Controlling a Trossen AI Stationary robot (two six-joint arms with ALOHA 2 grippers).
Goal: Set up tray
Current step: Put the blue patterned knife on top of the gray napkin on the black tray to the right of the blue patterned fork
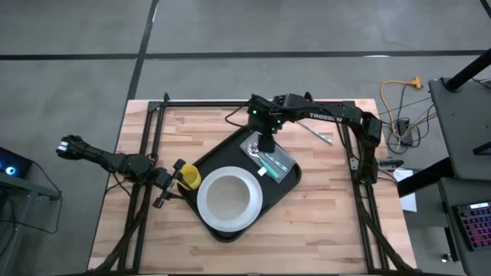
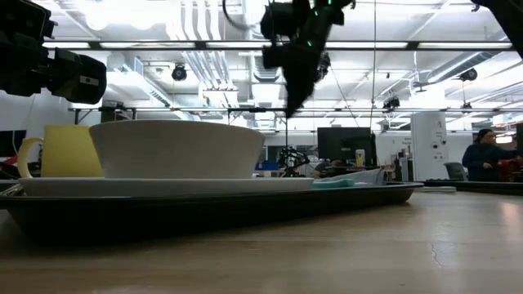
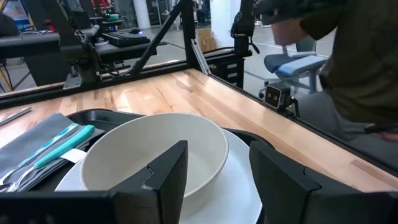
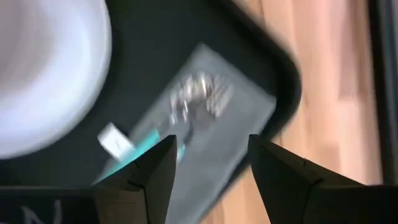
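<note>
The black tray [image 1: 217, 156] lies slantwise in the middle of the table. On it a white bowl [image 1: 229, 196] sits on a white plate [image 3: 239, 186], a yellow mug [image 1: 189, 178] stands at the tray's left corner, and a grey napkin [image 1: 270, 159] carries teal-handled cutlery [image 4: 199, 99]. My right gripper [image 4: 211, 165] hangs open above the napkin, fingers pointing down, well clear of it in the low view [image 2: 291, 102]. My left gripper [image 3: 214, 186] is open at the tray's left side, above the mug, pointing level toward the bowl.
A loose utensil [image 1: 317, 134] lies on the bare wood beyond the tray's far right side. Black frame rails [image 1: 153, 123] run along the table's left, far and right edges. A person [image 3: 360, 68] sits past the table's near edge.
</note>
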